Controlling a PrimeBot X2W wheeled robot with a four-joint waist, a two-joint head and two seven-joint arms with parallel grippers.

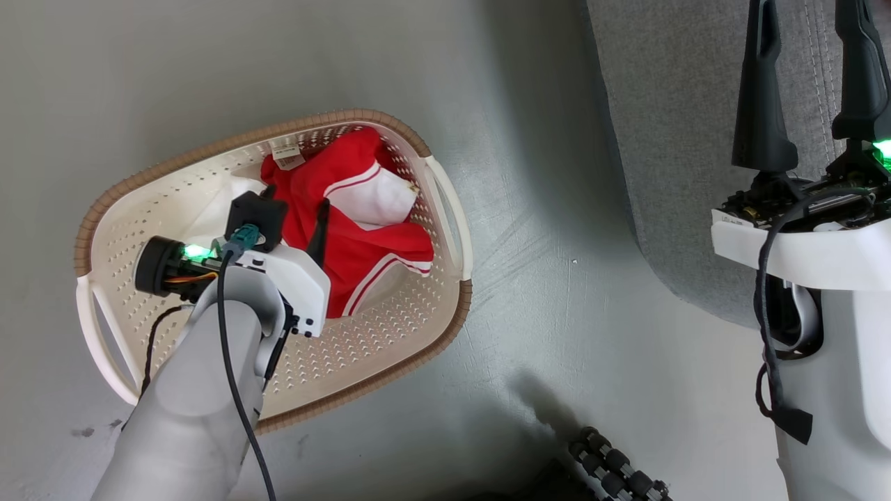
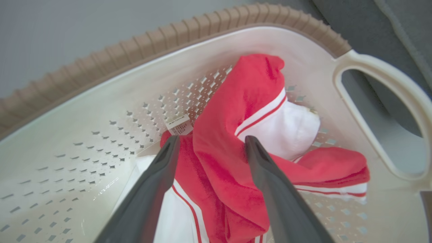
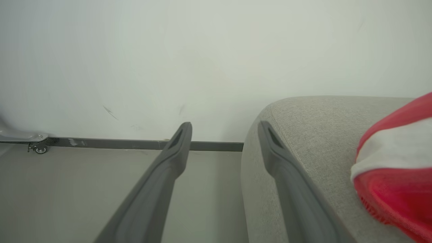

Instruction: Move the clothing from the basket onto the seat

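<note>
The left gripper (image 2: 212,141) stood inside the oval cream-white perforated plastic basket (image 2: 168,40) with its two dark fingers wide apart, holding nothing. A raised fold of the soft red garment (image 2: 249,87) with white panels lay between them, its long axis running from 1 to 6 o'clock in the left wrist view, so this arm seemed the nearer. The right gripper (image 3: 224,130), also spread and empty, hung by the light grey fabric seat (image 3: 310,135), where a second red-and-white garment (image 3: 395,175) lay at 4 o'clock.
</note>
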